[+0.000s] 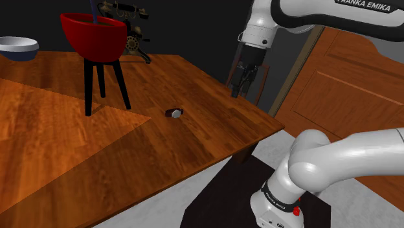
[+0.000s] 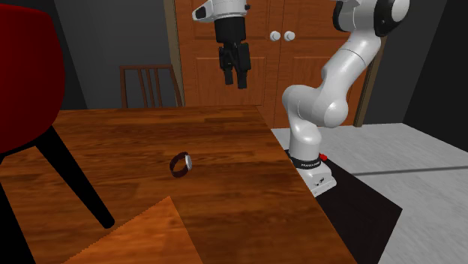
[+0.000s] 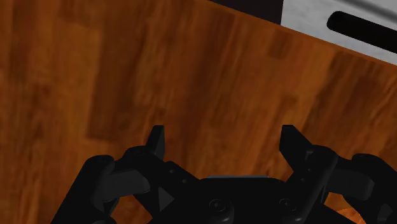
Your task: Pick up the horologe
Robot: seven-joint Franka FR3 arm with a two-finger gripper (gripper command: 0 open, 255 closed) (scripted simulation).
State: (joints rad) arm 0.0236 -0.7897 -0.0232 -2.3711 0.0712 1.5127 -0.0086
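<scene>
Wristwatch [image 1: 175, 113], lying mid-table on the wooden table [image 1: 65, 162] well to the shoulder view's left of the wide-spread gripper [image 1: 245, 84], is judged light, small and slippery-cased: grasp across its looped strap.

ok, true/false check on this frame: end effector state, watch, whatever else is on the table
1. The end effector is open and holds nothing. True.
2. The watch is clasped between the fingers. False: it lies on the table, apart from the end effector.
3. A red pot with black legs stands on the table. True.
4. The end effector rests on the tabletop. False: it hangs in the air above the table, near its edge.
5. The bowl sits right beside the watch. False: it stands at the shoulder view's far left, well away from the watch, with the pot between them.
</scene>
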